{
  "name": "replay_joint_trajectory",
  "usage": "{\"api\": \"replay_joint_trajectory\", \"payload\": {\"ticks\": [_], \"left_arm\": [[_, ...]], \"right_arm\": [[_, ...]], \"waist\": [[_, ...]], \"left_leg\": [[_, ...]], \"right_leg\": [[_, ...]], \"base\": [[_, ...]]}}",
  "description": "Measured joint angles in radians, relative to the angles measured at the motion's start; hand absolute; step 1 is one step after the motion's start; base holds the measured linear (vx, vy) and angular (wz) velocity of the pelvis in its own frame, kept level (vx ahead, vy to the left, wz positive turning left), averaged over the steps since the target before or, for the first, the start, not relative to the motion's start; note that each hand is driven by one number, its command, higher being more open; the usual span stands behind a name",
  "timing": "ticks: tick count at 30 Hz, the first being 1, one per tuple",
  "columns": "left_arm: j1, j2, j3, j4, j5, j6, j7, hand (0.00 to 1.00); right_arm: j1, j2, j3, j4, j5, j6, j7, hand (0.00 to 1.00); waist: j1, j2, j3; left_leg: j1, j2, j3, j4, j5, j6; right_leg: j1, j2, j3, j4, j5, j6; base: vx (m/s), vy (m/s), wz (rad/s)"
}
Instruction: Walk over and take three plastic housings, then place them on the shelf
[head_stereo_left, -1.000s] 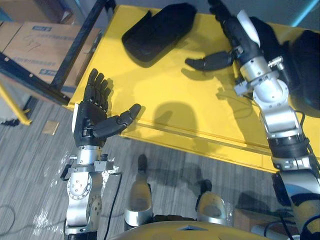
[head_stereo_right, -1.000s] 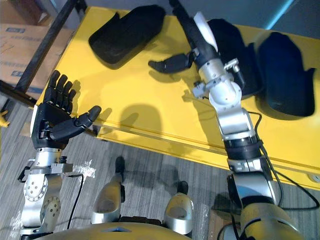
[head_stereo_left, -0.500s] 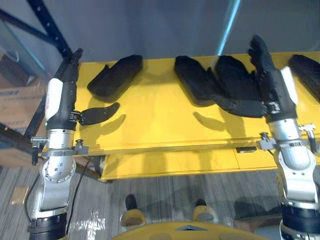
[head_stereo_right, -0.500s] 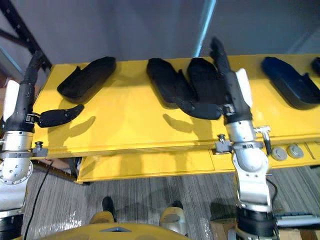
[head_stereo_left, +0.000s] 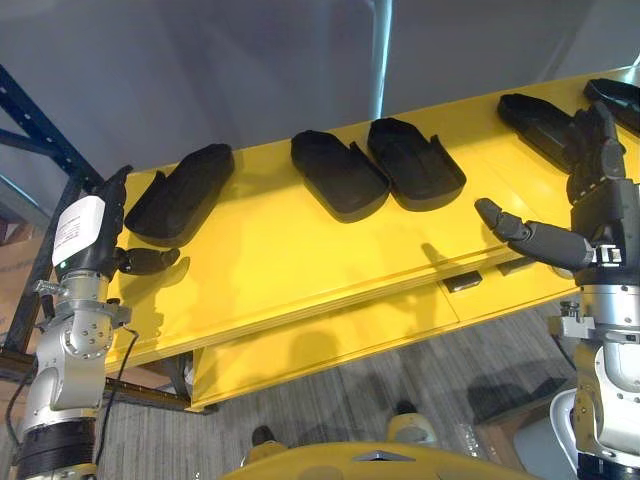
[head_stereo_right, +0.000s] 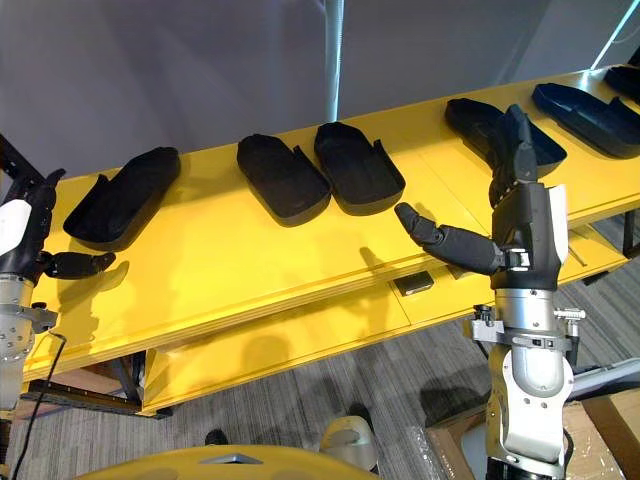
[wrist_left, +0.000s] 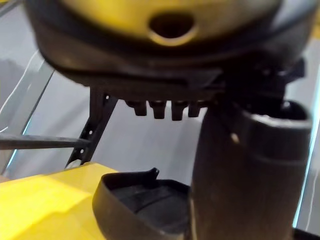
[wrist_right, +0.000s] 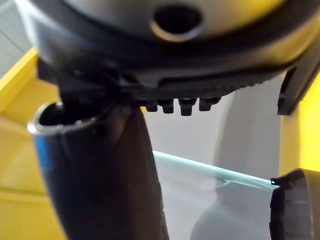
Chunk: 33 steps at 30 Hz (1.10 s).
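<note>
Well, both hands are spread and empty: my left hand (head_stereo_left: 85, 225) just beside the end housing (head_stereo_left: 182, 192), my right hand (head_stereo_right: 520, 215) over the table's (head_stereo_left: 300, 262) near edge. The middle pair (head_stereo_left: 338, 174) seem to touch, so grabbing one could drag its neighbour.

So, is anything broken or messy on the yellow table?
Nothing stands out. The black plastic housings lie flat on the yellow table, none tipped or visibly cracked. The left hand and right hand are open, empty.
</note>
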Motion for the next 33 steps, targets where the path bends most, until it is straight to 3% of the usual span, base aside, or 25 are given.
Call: {"api": "replay_joint_trajectory", "payload": {"ticks": [6,9,14,15,24,33], "left_arm": [[-0.071,0.048,-0.002,0.067,-0.022,-0.001,-0.163,1.00],[-0.097,0.108,-0.021,0.114,-0.086,0.000,-0.260,1.00],[-0.159,0.137,-0.081,0.196,-0.182,0.044,-0.422,1.00],[-0.163,0.137,-0.088,0.198,-0.213,0.060,-0.460,0.00],[-0.220,0.206,-0.111,0.241,-0.285,0.107,-0.536,0.00],[-0.220,0.203,-0.116,0.221,-0.403,0.132,-0.576,0.00]], "right_arm": [[0.031,0.002,0.015,0.004,0.004,0.040,0.014,1.00],[0.031,0.001,0.025,0.004,0.015,0.047,0.015,1.00],[0.026,-0.009,0.028,0.004,0.036,0.061,0.010,1.00],[0.021,-0.012,0.030,0.003,0.038,0.070,0.007,1.00],[0.014,-0.012,0.030,-0.006,0.042,0.075,-0.017,1.00],[-0.001,-0.013,0.040,-0.019,0.042,0.075,-0.030,1.00]], "waist": [[-0.006,0.023,-0.001],[-0.019,0.035,-0.001],[-0.025,0.066,0.025],[-0.027,0.072,0.033],[-0.028,0.082,0.086],[-0.027,0.084,0.117]], "left_leg": [[-0.003,-0.001,0.004,0.000,-0.005,0.001],[-0.022,-0.003,0.005,0.001,-0.006,0.005],[-0.035,-0.010,0.008,0.001,-0.001,0.011],[-0.035,-0.011,0.011,0.002,-0.001,0.011],[-0.034,-0.021,0.004,0.002,-0.002,0.018],[-0.035,-0.033,-0.008,0.001,-0.002,0.021]], "right_leg": [[-0.007,0.000,0.005,0.000,-0.002,-0.002],[-0.022,0.000,0.009,0.001,-0.001,-0.001],[-0.047,-0.004,0.018,0.025,0.002,0.005],[-0.050,-0.004,0.022,0.027,0.001,0.005],[-0.051,-0.014,0.022,0.043,-0.011,0.011],[-0.048,-0.027,0.013,0.054,-0.019,0.015]], "base": [[0.00,-0.002,-0.01],[0.00,0.000,0.00],[0.00,-0.003,-0.01],[0.00,-0.011,-0.05],[0.00,-0.004,0.01],[0.00,-0.009,0.04]]}}
